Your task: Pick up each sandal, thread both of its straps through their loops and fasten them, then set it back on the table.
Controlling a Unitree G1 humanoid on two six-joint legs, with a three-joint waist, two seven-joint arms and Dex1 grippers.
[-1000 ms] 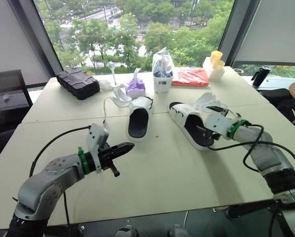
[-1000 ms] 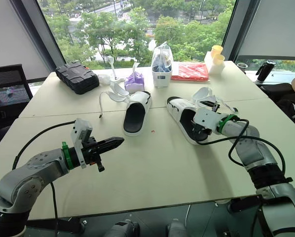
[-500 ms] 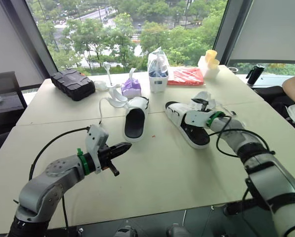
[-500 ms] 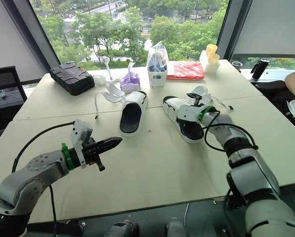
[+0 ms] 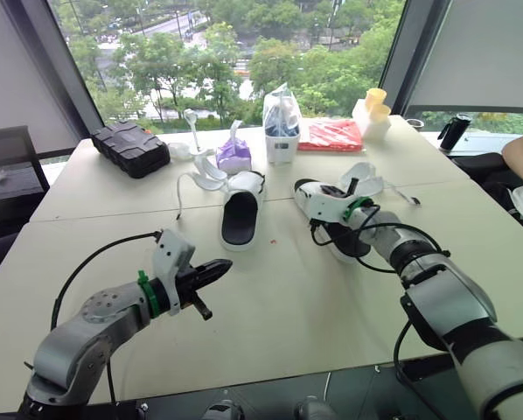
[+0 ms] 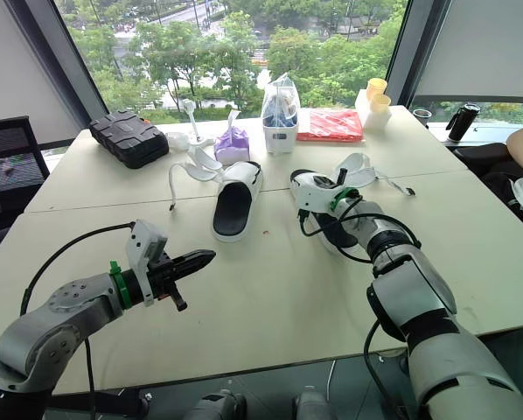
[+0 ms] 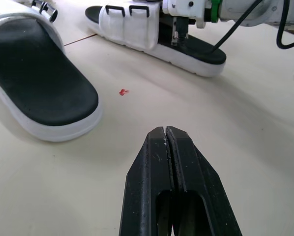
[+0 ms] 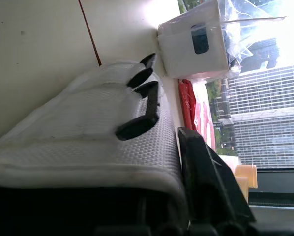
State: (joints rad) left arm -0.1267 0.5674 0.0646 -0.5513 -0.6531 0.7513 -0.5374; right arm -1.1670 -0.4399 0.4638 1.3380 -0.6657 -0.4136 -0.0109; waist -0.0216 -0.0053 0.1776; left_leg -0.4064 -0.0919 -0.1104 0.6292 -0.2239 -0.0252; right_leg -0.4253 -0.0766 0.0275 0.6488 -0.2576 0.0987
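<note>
Left claw point(image 5: 226, 262) hovers closed, empty, near the left sandal point(image 5: 238, 210); the right sandal point(image 5: 303, 196) lies beside that sandal. Left wrist: the right claw point(image 7: 178, 35) meets the right sandal's upper. Right wrist: whether it grips, I cannot tell.

1. The bench point(image 5: 270, 306) carries two sandals side by side at its middle, apart: the left sandal point(image 5: 239, 219) and the right sandal point(image 7: 132, 29).
2. Behind them, from left to right, stand a case point(image 5: 129, 147), a pouch point(image 5: 234, 156), a tub point(image 5: 281, 136), a packet point(image 5: 334, 136) and stacked cups point(image 5: 374, 107).
3. The left gripper point(image 5: 213, 271) hovers in front of the left sandal, well apart.
4. The right gripper point(image 5: 314, 201) is at the right sandal's far end.
</note>
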